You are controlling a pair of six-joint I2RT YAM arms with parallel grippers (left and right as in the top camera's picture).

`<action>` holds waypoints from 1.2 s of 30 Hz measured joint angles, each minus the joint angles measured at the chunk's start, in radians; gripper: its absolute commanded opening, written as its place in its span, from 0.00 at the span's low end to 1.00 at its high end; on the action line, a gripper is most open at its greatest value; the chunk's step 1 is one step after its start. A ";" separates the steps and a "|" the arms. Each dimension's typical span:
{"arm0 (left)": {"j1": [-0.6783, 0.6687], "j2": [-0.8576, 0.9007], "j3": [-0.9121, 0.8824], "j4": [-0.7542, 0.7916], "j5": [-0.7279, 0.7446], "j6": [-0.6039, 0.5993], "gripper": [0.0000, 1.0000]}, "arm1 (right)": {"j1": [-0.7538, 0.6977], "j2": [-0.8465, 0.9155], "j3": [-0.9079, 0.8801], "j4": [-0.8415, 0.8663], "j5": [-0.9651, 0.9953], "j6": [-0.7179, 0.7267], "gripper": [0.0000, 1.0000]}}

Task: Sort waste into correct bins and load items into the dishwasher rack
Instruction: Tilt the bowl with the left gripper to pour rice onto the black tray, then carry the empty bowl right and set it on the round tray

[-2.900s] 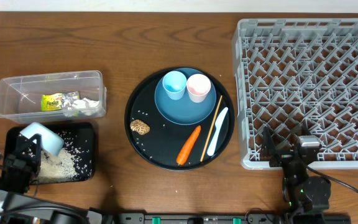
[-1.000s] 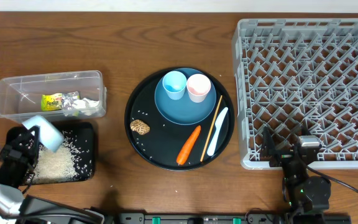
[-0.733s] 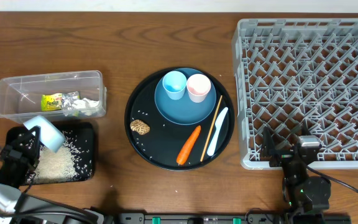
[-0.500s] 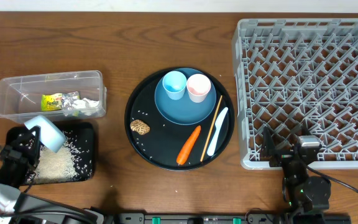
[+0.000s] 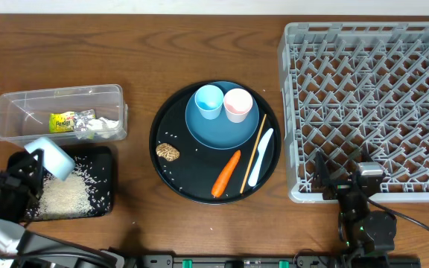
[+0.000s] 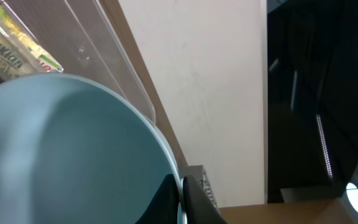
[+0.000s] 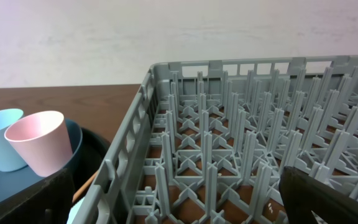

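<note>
Shifted left, light-blue bowl (image 5: 51, 157) tilts over black tray (image 5: 111, 181) beside clear tub (image 5: 19, 117).

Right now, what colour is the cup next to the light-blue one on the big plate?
Pale pink; the cup shows best in the right wrist view.

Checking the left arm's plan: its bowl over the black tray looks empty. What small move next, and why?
Probably lift the bowl clear of the black tray and level it, ready for the rack. The left gripper is shut on its rim, its inside looks empty, and the rice already lies in the tray.
</note>
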 measured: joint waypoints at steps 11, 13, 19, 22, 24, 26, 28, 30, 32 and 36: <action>-0.257 -0.085 0.036 0.018 -0.125 -0.143 0.06 | 0.000 0.000 0.000 0.000 0.000 0.000 0.99; -0.315 -0.142 0.069 0.018 -0.151 -0.172 0.06 | 0.000 0.000 0.000 0.000 0.000 0.000 0.99; -0.505 -0.323 0.122 0.010 -0.223 -0.237 0.06 | 0.000 0.000 0.000 0.000 0.000 0.000 0.99; -0.635 -0.388 0.124 -0.055 -0.293 -0.239 0.06 | 0.000 0.000 0.000 0.000 0.000 0.000 0.99; -0.729 -0.409 0.124 -0.115 -0.358 -0.227 0.06 | 0.000 0.000 0.000 0.000 0.000 0.000 0.99; -0.826 -0.418 0.125 -0.172 -0.439 -0.205 0.06 | 0.000 0.000 0.000 0.000 0.000 0.000 0.99; -0.926 -0.418 0.125 -0.227 -0.537 -0.178 0.06 | 0.000 0.000 0.000 0.000 0.000 0.000 0.99; -1.021 -0.418 0.125 -0.273 -0.643 -0.149 0.06 | 0.000 0.000 0.000 0.000 0.000 0.000 0.99; -1.118 -0.417 0.125 -0.308 -0.746 -0.120 0.06 | 0.000 0.000 0.000 0.000 0.000 0.000 0.99; -1.305 -0.406 0.125 -0.360 -0.953 -0.072 0.06 | 0.000 0.000 0.000 0.000 0.000 0.000 0.99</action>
